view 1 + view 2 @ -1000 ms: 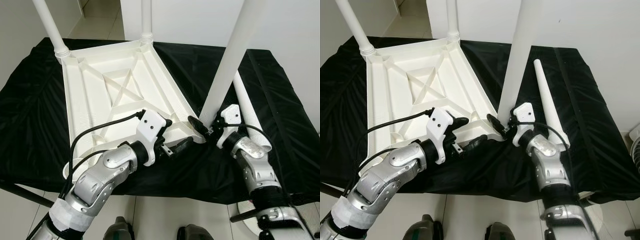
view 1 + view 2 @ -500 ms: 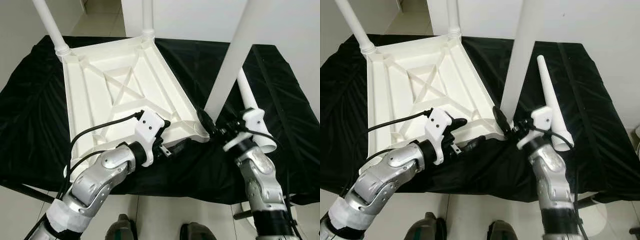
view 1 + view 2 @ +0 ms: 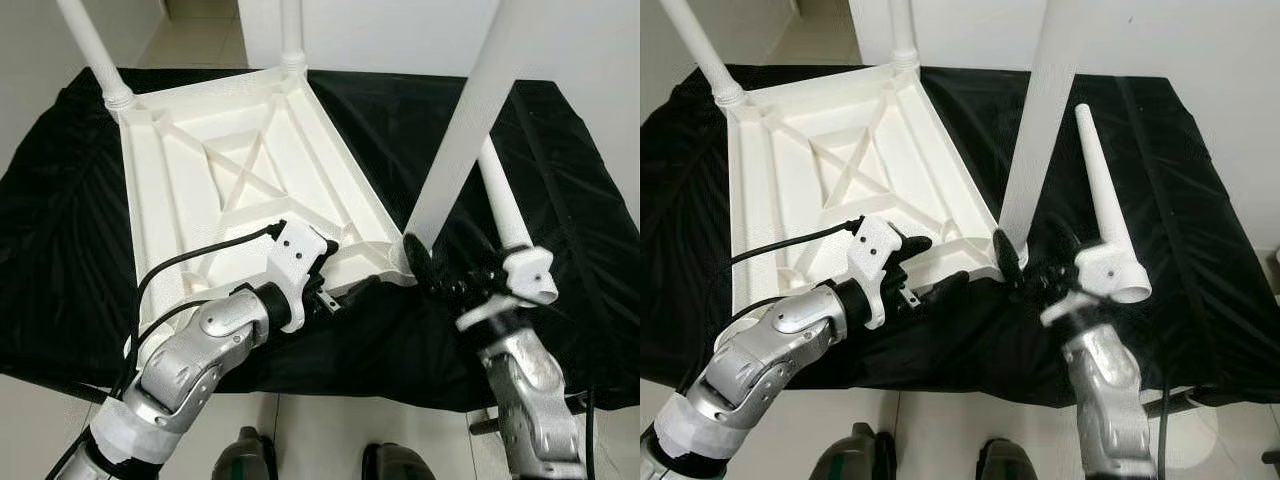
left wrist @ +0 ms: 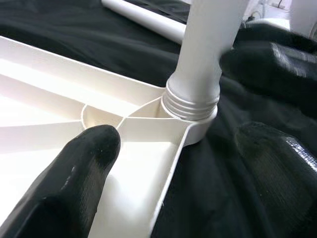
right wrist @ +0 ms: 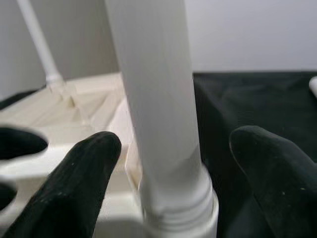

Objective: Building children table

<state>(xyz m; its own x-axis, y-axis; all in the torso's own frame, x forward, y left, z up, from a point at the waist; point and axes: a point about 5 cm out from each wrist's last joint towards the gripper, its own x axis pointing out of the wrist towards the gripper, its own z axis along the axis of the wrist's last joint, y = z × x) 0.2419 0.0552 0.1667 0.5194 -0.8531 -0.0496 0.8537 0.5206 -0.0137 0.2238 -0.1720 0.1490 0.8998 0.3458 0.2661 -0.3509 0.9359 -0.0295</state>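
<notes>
Probably a home room; pale tiled floor [image 3: 200, 45], white walls [image 3: 380, 30]

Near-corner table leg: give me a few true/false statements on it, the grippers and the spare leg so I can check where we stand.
1. The near-corner leg stands in its socket on the upturned white tabletop. True.
2. The right gripper is clamped shut on that leg. False: its fingers are spread on either side of the leg's base, not touching it in the right wrist view.
3. The left gripper is open at the tabletop's near edge, one finger over the ribbed underside. True.
4. All four legs are fitted. False: three stand upright, and a spare leg lies loose on the black cloth.
5. The spare leg lies to the left of the tabletop. False: it lies to its right.
</notes>
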